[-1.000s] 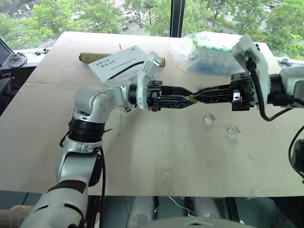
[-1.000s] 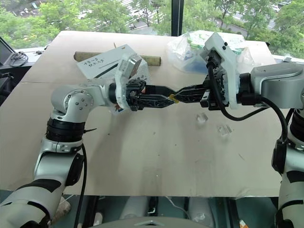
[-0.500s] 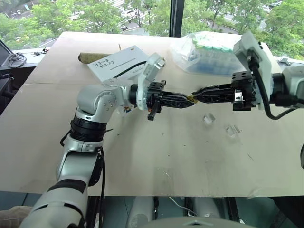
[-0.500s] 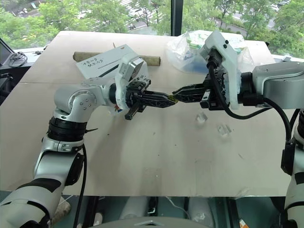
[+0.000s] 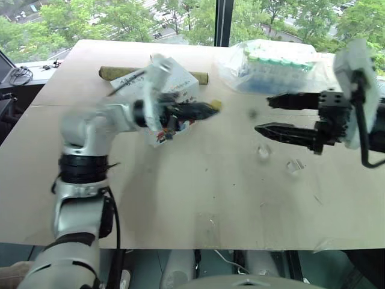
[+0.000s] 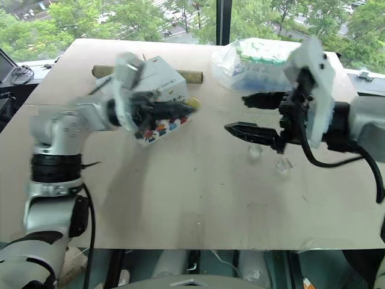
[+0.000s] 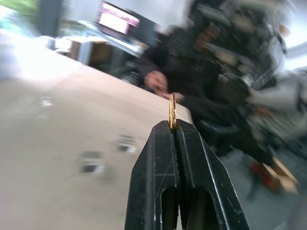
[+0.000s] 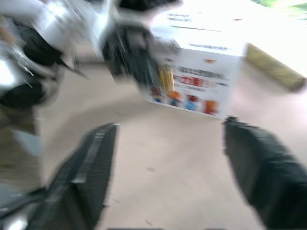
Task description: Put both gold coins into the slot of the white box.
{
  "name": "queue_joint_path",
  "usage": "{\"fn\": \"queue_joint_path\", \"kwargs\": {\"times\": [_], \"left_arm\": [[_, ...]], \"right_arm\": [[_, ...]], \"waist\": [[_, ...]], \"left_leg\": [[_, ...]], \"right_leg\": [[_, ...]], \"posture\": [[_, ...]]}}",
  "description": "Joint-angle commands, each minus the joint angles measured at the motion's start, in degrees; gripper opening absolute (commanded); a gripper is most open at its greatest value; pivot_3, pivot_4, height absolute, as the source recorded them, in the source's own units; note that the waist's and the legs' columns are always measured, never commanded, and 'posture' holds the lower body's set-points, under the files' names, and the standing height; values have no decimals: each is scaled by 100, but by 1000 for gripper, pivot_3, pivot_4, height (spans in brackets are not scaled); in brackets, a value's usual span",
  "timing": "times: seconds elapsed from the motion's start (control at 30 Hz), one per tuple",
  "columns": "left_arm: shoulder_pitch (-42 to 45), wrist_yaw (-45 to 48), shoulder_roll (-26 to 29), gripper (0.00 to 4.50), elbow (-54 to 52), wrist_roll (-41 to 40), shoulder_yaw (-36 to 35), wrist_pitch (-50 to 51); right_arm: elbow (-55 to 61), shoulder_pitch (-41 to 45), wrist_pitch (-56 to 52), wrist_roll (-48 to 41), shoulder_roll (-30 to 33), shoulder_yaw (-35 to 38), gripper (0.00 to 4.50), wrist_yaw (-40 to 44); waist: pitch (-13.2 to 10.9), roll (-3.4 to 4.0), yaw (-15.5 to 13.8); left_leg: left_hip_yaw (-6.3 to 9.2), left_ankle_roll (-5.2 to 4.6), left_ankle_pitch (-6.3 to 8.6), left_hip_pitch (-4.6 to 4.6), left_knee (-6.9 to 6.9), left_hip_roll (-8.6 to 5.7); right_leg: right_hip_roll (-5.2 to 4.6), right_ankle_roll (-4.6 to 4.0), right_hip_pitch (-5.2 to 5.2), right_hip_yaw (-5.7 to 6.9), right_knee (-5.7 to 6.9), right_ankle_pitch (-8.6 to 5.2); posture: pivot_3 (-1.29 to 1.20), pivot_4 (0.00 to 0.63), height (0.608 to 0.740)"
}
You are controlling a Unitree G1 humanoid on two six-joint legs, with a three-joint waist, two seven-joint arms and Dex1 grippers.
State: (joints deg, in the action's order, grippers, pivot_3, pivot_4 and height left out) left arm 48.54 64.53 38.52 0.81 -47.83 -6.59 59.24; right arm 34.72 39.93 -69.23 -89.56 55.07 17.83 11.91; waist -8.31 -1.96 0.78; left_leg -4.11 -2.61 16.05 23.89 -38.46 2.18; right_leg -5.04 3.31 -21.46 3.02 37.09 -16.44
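L tool (image 7: 172,128) was clenched on a coin (image 7: 171,111), pinched edge-on at the tips w/ most of the disc sticking out past them. In the head views that tool hung above the tabletop (image 5: 198,198) just in front of the white box (image 6: 163,90), coin (image 5: 213,106) at its tip, near the box's side w/ the cartoon figures. R tool (image 6: 243,114) was released, fingers spread wide, nothing between them, pointing toward the L tool but well apart from it. Box stood L of centre on the tabletop, a brown roll (image 5: 117,72) behind it. Bag of green-capped tubes (image 5: 271,66) lay far R. Two clear blocks (image 5: 263,152) sat on the tabletop below the R tool.
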Motion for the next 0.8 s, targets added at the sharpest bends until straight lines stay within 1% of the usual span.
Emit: {"fn": "queue_joint_path", "kwargs": {"times": [0.03, 0.1, 0.13, 0.2, 0.27, 0.33, 0.4, 0.53, 0.7, 0.8], "left_arm": [[327, -461, 527, 0, 296, 138, -623, -61], [540, -387, 856, 0, 856, 444, -621, -328], [663, -332, 964, 0, 1152, 571, -577, -447], [912, -141, 1139, 0, 1897, 1127, -252, -1065], [1190, 38, 1199, 0, 2703, 1797, 149, -1826], [1524, 264, 1141, 0, 3435, 2237, 427, -2347], [1753, 517, 1038, 0, 3947, 2601, 683, -2848], [2162, 738, 818, 0, 4853, 3133, 891, -3496], [2439, 1129, 677, 0, 5415, 3554, 1041, -3911], [2553, 1166, 604, 0, 5633, 3831, 1112, -4152]], "right_arm": [[789, -595, 821, 83, -114, 603, 3904, -458], [1302, -1027, 951, 948, 123, 576, 3904, -235], [1456, -1201, 1153, 1207, 99, 581, 3904, -101], [1533, -1420, 1567, 1194, -172, 602, 3904, -206], [1592, -1515, 1866, 1401, -319, 584, 3904, -219], [1721, -1584, 2086, 1452, -368, 536, 3904, -147], [1836, -1636, 2266, 1434, -370, 480, 3904, -97], [1976, -1719, 2487, 1667, -311, 319, 3904, -155], [2114, -1947, 2604, 1798, -310, 168, 3904, -337], [2077, -1906, 2657, 1841, -273, 40, 3904, -414]], "waist": [[-3, 6, 14], [-4, 8, -23], [-3, 7, -45], [-1, 4, -61], [-1, 4, -113], [-1, 2, -164], [-2, 0, -187], [-4, -3, -173], [-4, -3, -134], [-4, -3, -145]], "left_leg": [[0, 1, 0, -4, 3, -2], [-1, 1, 0, -6, 3, -7], [-1, 1, 0, -6, 0, -8], [-4, 1, 0, -6, -6, -9], [-3, 1, 0, -7, -18, -11], [-8, 0, 0, -8, -25, -14], [-5, 0, 0, -4, -28, -13], [-6, 0, 0, 6, -27, -15], [-9, 0, 0, 7, -25, -12], [-10, 0, 0, 7, -22, -10]], "right_leg": [[1, 0, 1, -3, -2, 0], [-5, 1, 0, -2, -4, 0], [-2, 1, -1, 1, -11, 0], [0, 2, 0, 0, -13, 0], [2, 2, 3, 1, -11, 0], [5, 6, 3, -1, -7, 2], [7, 6, 3, 0, -7, 2], [8, 6, 0, 4, -10, 2], [7, 6, -3, 4, -4, 2], [7, 6, -6, 4, -5, 2]], "posture": [[0, 150, 740], [0, 150, 740], [0, 150, 740], [0, 150, 740], [0, 150, 740], [0, 150, 740], [0, 150, 740], [0, 150, 740], [0, 150, 740], [0, 150, 740]]}}
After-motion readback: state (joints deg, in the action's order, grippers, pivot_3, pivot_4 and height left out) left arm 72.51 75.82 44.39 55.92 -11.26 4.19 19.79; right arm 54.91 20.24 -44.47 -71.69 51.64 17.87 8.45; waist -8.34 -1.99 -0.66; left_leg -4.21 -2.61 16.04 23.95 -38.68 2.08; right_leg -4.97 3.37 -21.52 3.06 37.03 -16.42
